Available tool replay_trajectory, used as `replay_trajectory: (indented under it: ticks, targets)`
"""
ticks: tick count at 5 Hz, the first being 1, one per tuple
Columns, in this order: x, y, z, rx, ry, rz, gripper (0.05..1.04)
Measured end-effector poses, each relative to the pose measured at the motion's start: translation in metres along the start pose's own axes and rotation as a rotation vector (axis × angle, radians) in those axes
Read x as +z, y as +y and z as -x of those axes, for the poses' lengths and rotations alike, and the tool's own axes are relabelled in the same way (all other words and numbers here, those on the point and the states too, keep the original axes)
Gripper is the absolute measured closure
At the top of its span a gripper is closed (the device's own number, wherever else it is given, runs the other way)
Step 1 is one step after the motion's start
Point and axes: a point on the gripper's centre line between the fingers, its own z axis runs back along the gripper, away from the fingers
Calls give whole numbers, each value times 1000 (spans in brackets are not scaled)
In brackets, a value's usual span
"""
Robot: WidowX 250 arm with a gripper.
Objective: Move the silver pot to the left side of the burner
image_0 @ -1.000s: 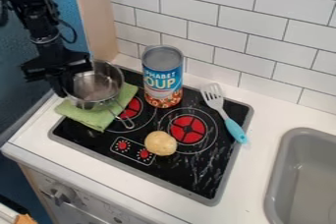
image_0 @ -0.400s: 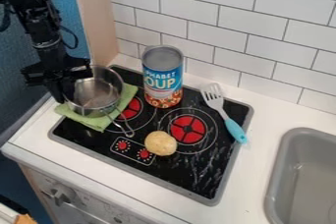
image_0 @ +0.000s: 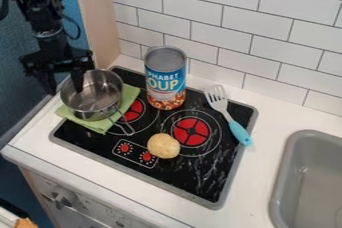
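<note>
The silver pot [image_0: 93, 103] rests on the green cloth [image_0: 100, 125] at the left end of the black stovetop [image_0: 167, 172], its handle pointing down and right over the left burner [image_0: 135, 110]. At the pot's left rim is my gripper [image_0: 65, 91], open, one finger over the pot's inside and the other outside beyond the rim. The pot's wall stands between the two fingers, which are spread well apart.
A soup can [image_0: 165, 78] stands behind the burners, right of the pot. A potato [image_0: 163, 146] lies near the knobs, and a blue-handled fork [image_0: 229, 115] on the right side. A grey sink [image_0: 287, 172] is at the right edge.
The pot has shifted slightly left and down onto the cloth, its handle swinging a little. My gripper's fingers have spread, letting go of the rim.
</note>
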Motion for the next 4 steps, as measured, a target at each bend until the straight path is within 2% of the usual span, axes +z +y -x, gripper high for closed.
replay_trajectory:
  ticks: [1, 2, 4]
  targets:
    - [27, -12, -1, -60, -77, -74, 75]
    - [49, -34, 9, -141, -118, -80, 79]
    - [84, -95, 48, -296, -158, -11, 83]
